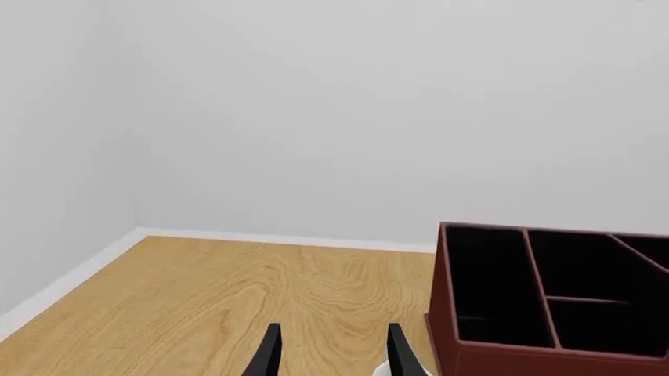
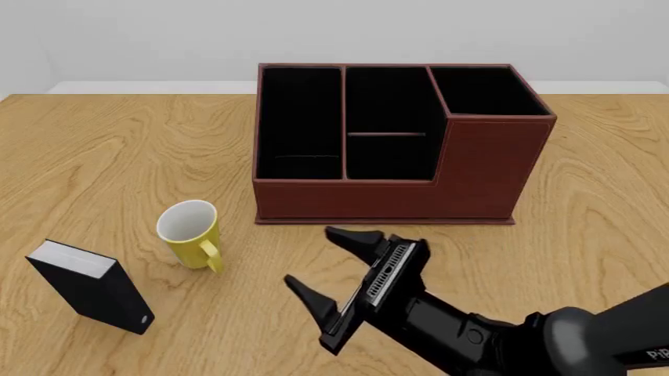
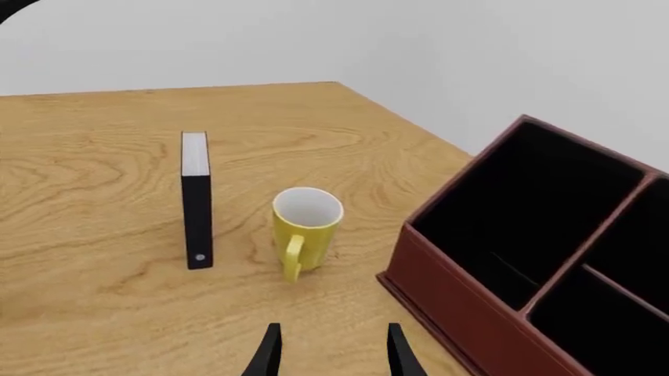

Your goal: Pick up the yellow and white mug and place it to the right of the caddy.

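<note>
Right gripper (image 2: 337, 274), jaws spread wide and empty at lower centre of the front view, faces the upright yellow and white mug (image 2: 189, 233) left of it, beside the caddy's (image 2: 387, 197) front-left corner.

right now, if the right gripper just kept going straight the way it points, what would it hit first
Most likely the yellow and white mug. In the right wrist view it stands upright just ahead of the open right gripper, handle toward the camera, with bare table between. The caddy lies off to one side of that line. Depth is hard to judge.
</note>
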Motion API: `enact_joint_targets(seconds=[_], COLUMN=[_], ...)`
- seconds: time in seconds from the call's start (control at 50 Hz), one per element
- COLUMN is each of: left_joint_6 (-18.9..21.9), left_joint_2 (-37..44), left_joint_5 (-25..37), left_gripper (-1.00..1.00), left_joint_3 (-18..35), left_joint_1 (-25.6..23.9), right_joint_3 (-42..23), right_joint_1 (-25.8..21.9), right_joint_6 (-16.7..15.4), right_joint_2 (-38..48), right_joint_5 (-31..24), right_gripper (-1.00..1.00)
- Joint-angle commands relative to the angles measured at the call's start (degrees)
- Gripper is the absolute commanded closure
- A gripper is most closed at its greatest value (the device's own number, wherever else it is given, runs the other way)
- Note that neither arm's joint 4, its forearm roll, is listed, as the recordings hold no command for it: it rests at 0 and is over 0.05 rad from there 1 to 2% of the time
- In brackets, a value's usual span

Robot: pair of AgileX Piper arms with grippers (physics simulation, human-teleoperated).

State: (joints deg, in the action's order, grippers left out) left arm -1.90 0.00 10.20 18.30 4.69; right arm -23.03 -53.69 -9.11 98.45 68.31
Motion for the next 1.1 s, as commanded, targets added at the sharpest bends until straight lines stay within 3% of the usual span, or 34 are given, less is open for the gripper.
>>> enact_joint_targets(seconds=[0.02,1.1], left_joint_6=[-0.39,-2.02], left_joint_2=[0.00,0.00], left_joint_5=[0.48,1.07], left_gripper=[-1.00,-1.00], left_joint_3=[0.51,1.73], left_joint_1=[0.10,0.74], right_joint_3=[-2.28,-11.24], right_joint_1=[-0.69,-3.12], right_joint_6=[0.15,0.26], right_joint_2=[1.83,7.36], right_joint_5=[-0.75,-5.98], right_gripper=[-1.00,-1.00])
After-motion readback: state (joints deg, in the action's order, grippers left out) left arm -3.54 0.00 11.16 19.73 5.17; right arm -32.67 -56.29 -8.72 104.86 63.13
